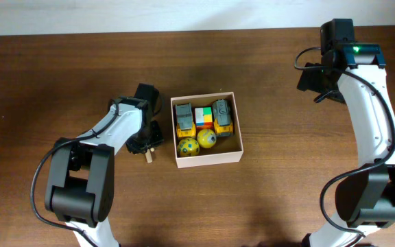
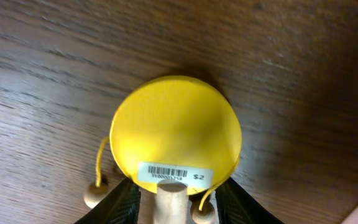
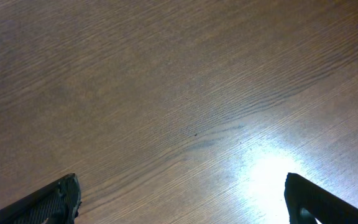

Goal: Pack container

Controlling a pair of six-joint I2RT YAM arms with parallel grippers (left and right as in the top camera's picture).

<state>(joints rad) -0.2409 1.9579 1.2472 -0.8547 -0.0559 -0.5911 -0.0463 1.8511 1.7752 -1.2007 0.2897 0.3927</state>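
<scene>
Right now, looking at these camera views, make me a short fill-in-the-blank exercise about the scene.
1. The container holds ____ yellow balls.
2. The left gripper straddles the handle end of a drum toy whose round face is ____.
3. The right gripper hangs over the table with its jaws ____.
Missing words: two; yellow; open.

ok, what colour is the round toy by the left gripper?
Round toy: yellow, white barcode sticker; clearest in left wrist view.
</scene>
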